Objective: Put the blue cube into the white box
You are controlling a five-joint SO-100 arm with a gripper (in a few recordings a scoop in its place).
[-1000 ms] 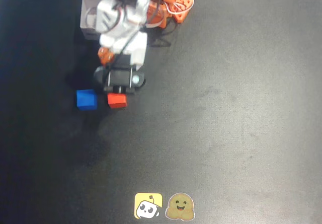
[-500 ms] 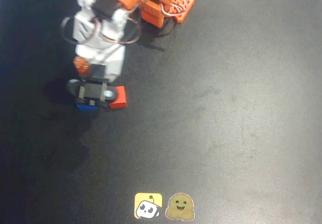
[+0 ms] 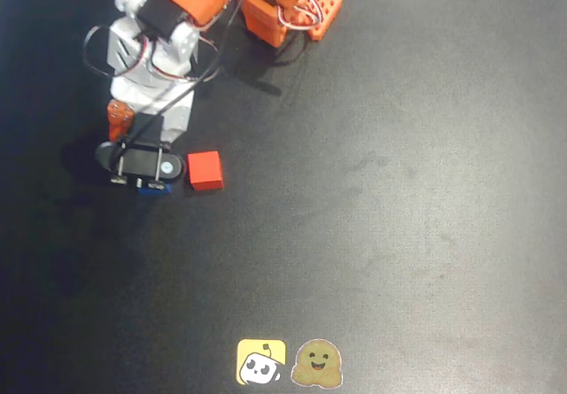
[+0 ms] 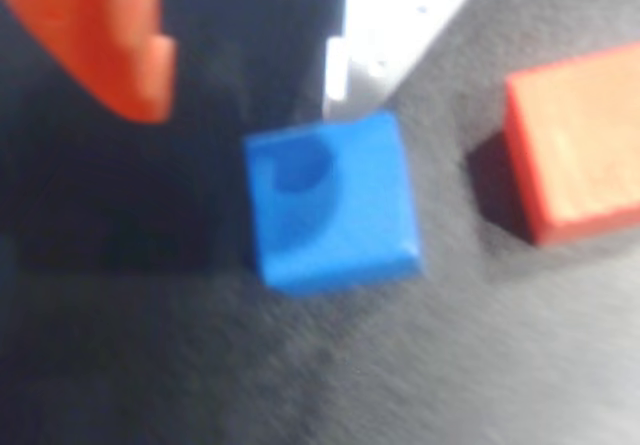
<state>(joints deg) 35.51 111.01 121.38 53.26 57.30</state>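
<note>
The blue cube [image 4: 330, 200] lies on the black table; in the overhead view just a blue sliver [image 3: 156, 189] peeks out under the wrist. My gripper [image 3: 144, 180] hovers right over it and is open. In the wrist view the gripper [image 4: 248, 95] has its orange finger [image 4: 100, 35] at the upper left and its white finger [image 4: 385, 25] at the top, just above the cube's far edge. Neither finger grips the cube. The white box is hidden behind the arm.
A red cube [image 3: 205, 170] [image 4: 575, 140] sits close to the right of the blue one. The orange arm base [image 3: 292, 4] stands at the top edge. Two stickers [image 3: 288, 363] lie near the front edge of the black table [image 3: 399, 190].
The arm has swung left, from above the red cube to above the blue cube. The red cube is uncovered now, and the arm covers the white box that showed earlier.
</note>
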